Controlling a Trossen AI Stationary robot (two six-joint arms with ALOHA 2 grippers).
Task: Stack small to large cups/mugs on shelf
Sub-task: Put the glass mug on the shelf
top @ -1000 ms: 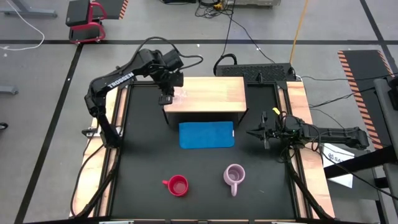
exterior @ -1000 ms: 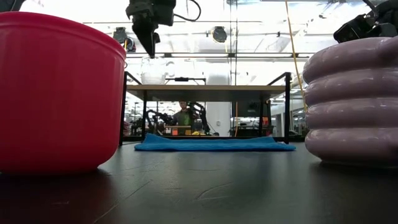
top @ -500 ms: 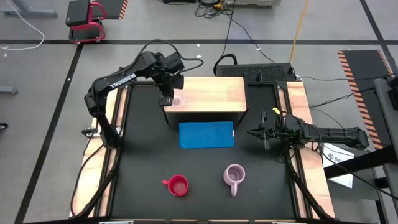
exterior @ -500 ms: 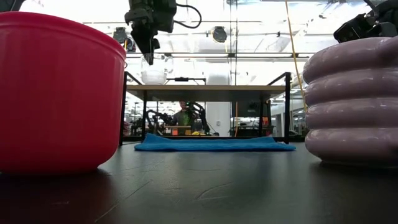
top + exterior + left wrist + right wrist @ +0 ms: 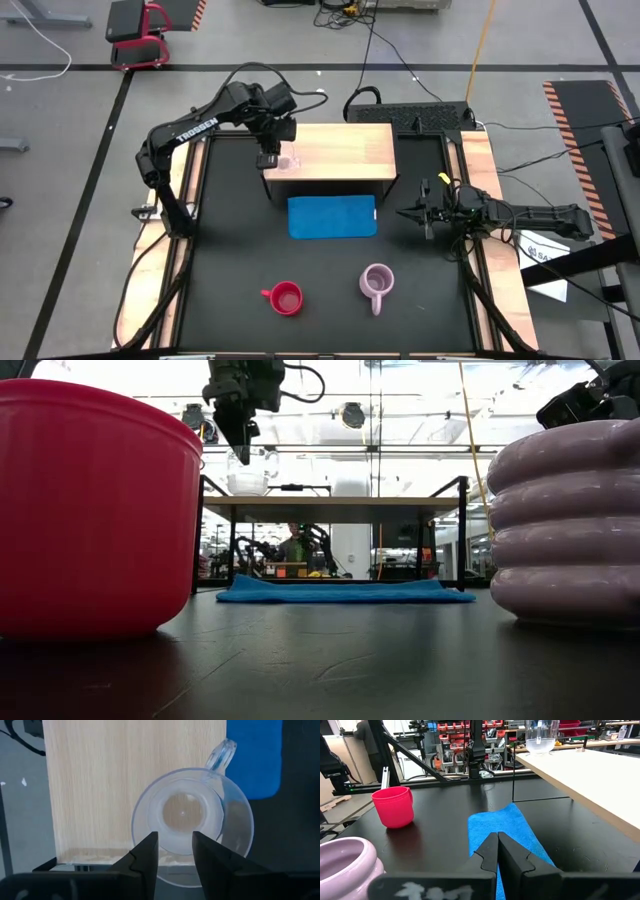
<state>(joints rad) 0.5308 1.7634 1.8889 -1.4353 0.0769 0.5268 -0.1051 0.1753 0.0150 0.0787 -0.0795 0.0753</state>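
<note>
Risk, my judgement: glass cup [image 5: 192, 822] sits at very corner of shelf [image 5: 340, 150], rim overhanging edge in left wrist view. Left hand [image 5: 174, 851] above it, fingers parted, both over cup's near rim; whether it still pinches wall, cannot tell. Sideways drag while lifting could tip cup off shelf.

Right hand [image 5: 498, 851] pressed together, holding nothing, waiting at right side of desk [image 5: 240, 260].

Containers: glass cup empty; red mug [image 5: 286, 298] and lilac mug [image 5: 377, 282] on desk front, both look empty, not stacked.

Overhead looks straight down; low camera sits at tabletop height (both show the shelf [image 5: 330, 152]); wrist cameras ride close.
</note>
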